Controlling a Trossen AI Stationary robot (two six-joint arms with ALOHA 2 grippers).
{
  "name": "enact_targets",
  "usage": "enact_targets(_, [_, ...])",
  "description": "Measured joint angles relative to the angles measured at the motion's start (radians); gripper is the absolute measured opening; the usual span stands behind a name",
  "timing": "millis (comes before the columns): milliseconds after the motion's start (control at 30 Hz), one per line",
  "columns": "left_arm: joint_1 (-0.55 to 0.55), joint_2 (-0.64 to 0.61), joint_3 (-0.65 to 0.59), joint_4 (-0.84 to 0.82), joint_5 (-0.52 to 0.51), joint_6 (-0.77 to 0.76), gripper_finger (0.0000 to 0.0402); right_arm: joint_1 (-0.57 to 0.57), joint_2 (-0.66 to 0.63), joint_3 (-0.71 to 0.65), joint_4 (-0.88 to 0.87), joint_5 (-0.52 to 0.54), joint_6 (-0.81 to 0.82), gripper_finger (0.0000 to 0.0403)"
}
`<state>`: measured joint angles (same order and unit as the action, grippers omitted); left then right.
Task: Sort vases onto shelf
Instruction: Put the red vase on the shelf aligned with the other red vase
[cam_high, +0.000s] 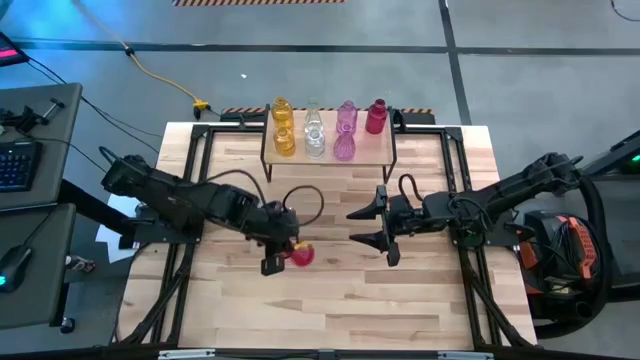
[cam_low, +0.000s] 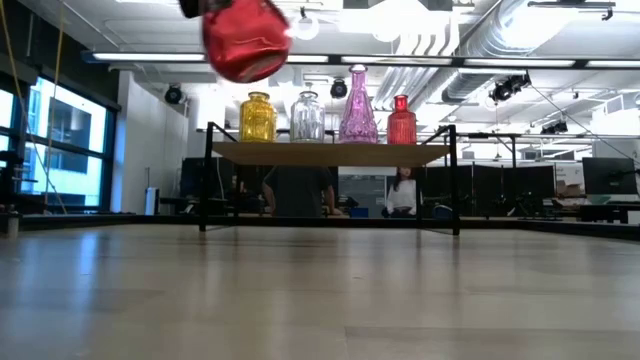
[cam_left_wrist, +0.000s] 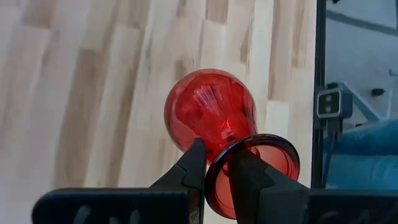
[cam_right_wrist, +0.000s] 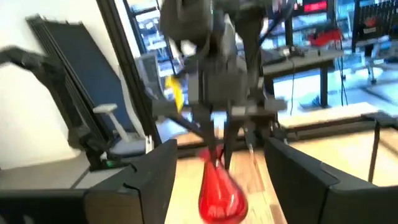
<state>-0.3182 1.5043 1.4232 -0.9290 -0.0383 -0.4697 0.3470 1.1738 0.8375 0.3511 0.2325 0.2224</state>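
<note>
Seven vases stand on the shelf (cam_high: 328, 155) at the far side of the counter (cam_high: 420, 290): 2 yellow vases (cam_high: 283, 128) at one end, 2 clear vases (cam_high: 314, 134) next, 2 pink vases (cam_high: 346, 130) after them, and 1 red shelf vase (cam_high: 376, 117) at the other end, with the spot in front of it apparently bare, though the overhead view leaves that a little uncertain. That puts the sort 1 vase short of complete, with the last piece in the air. The left gripper (cam_left_wrist: 214, 165) is clamped together on the narrow neck of the red vase (cam_left_wrist: 208, 112), just below its flared rim, and holds it lifted clear of the counter near the middle, the bulbous body hanging away from the fingers (cam_left_wrist: 193, 168). From table height the vase shows high up, above the level of the shelf board. The right gripper (cam_high: 378, 226) waits just beside it, across the counter's center, its jaws partly open and empty, pointed toward the held vase. What appears to remain is carrying the red vase to the shelf's red end and setting it upright beside its match.
</note>
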Motion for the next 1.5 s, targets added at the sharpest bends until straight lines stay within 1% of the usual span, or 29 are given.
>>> enact_targets(167, [0.049, 0.000, 0.053, -0.001, 0.003, 0.059, 0.0030, -0.003, 0.043, 0.000, 0.000, -0.061, 0.006, 0.0234])
enact_targets(300, [0.085, 0.000, 0.077, 0.009, 0.008, 0.088, 0.0030, -0.025, 0.109, 0.002, 0.021, -0.065, 0.015, 0.0234])
enact_targets(367, [0.101, 0.000, 0.085, 0.009, 0.019, 0.095, 0.0030, -0.042, 0.147, 0.033, 0.005, -0.065, 0.024, 0.0234])
enact_targets(500, [0.129, 0.004, 0.098, 0.011, 0.055, 0.099, 0.0030, -0.071, 0.225, 0.157, -0.116, -0.078, -0.026, 0.0234])
enact_targets(633, [0.144, 0.005, 0.098, 0.008, 0.058, 0.100, 0.0030, -0.098, 0.305, 0.322, -0.379, -0.088, -0.047, 0.0234])
enact_targets(700, [0.149, 0.005, 0.098, 0.006, 0.058, 0.100, 0.0030, -0.110, 0.347, 0.392, -0.479, -0.093, -0.048, 0.0234])
enact_targets(867, [0.149, 0.005, 0.098, 0.006, 0.057, 0.100, 0.0030, -0.129, 0.437, 0.530, -0.548, -0.133, -0.115, 0.0234])
enact_targets(1033, [0.149, 0.005, 0.098, 0.006, 0.055, 0.098, 0.0030, -0.145, 0.515, 0.631, -0.649, -0.160, -0.121, 0.0234])
enact_targets(1167, [0.149, 0.005, 0.098, 0.003, 0.057, 0.098, 0.0030, -0.144, 0.554, 0.670, -0.663, -0.180, -0.144, 0.0234])
enact_targets(1367, [0.149, 0.005, 0.098, 0.006, 0.053, 0.098, 0.0030, -0.145, 0.567, 0.681, -0.664, -0.182, -0.118, 0.0232])
enact_targets(1500, [0.148, 0.005, 0.098, 0.008, 0.056, 0.107, 0.0030, -0.145, 0.567, 0.680, -0.656, -0.183, -0.088, 0.0208])
